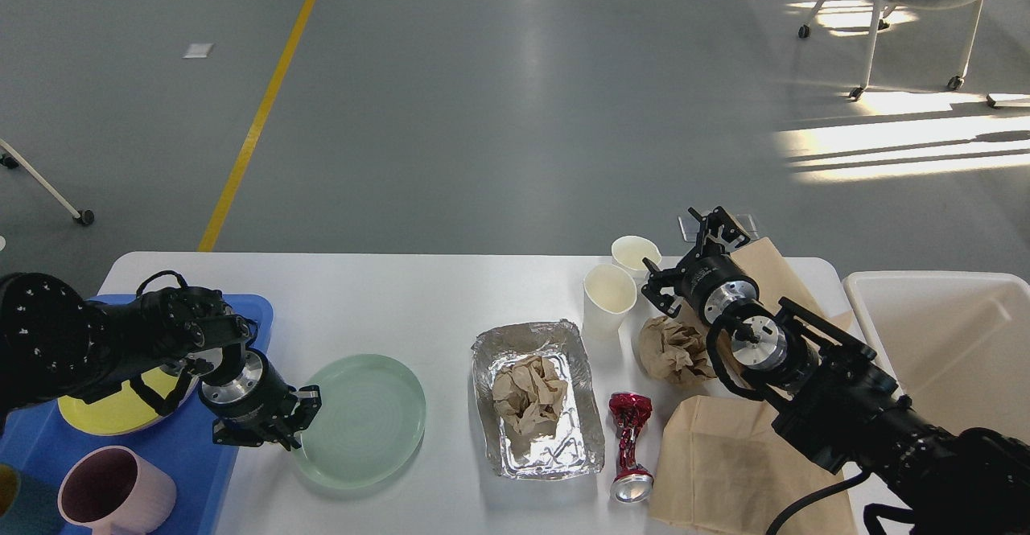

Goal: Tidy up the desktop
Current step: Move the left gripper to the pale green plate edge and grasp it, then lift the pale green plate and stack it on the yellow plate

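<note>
The left tool [299,422], fingers nearly shut, is reaching the green plate [360,420] on the tabletop [402,294]; next, pinching its rim. The right tool [684,261], spread, is hovering near cups [609,300].

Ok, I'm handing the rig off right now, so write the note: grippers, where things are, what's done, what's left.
Left gripper: at the near-left rim of the green plate; grip unclear.
Right gripper: open, empty, above the far paper bag.
On the desktop: foil tray with crumpled paper, crushed red can, two paper cups, paper wad, near bag.
Blue tray holds a yellow plate and pink cup; white bin looks empty.
Left: all trash, green plate.
</note>
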{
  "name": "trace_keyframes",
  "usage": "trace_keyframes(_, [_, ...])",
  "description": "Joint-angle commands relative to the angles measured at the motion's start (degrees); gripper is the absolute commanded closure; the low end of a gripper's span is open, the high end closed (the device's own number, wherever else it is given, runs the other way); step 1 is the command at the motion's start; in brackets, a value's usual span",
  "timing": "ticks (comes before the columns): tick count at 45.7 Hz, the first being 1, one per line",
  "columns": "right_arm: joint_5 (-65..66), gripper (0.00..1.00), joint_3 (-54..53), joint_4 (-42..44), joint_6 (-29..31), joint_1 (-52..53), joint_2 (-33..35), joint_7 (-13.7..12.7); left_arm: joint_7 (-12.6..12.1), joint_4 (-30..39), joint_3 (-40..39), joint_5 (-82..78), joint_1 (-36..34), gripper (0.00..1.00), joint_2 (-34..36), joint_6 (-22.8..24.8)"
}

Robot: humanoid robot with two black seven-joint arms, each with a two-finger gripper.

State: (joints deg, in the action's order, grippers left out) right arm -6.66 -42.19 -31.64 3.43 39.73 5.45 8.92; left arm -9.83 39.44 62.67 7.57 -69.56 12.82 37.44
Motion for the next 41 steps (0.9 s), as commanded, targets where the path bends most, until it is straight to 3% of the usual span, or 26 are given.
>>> trace_keyframes(1, [-0.02,0.00,0.00,0.00,0.00,0.00,0.00,-0.04,-0.10,-0.06,0.08,-0.01,-0.67,0.99,0.10,2.10])
trace_keyframes(8, [-0.02,0.00,0.00,0.00,0.00,0.00,0.00,-0.04,-0.80,0.02,0.79,-0.10,-3.30,1.00,1.06,4.92])
trace_keyframes(19, [-0.02,0.00,0.00,0.00,0.09,0.00,0.00,-0.04,-5.28,0.02,0.35,-0.10,-9.71,1.00,5.72,10.63])
trace_keyframes(28, [-0.02,0.00,0.00,0.00,0.00,0.00,0.00,-0.04,-5.55,-0.07,-1.50,-0.19,-15.43,1.00,9.15,17.56])
trace_keyframes(41, [-0.02,0.00,0.00,0.00,0.00,0.00,0.00,-0.04,-5.72,-0.07,-3.17,-0.27,-26.59,1.00,16.88,17.56])
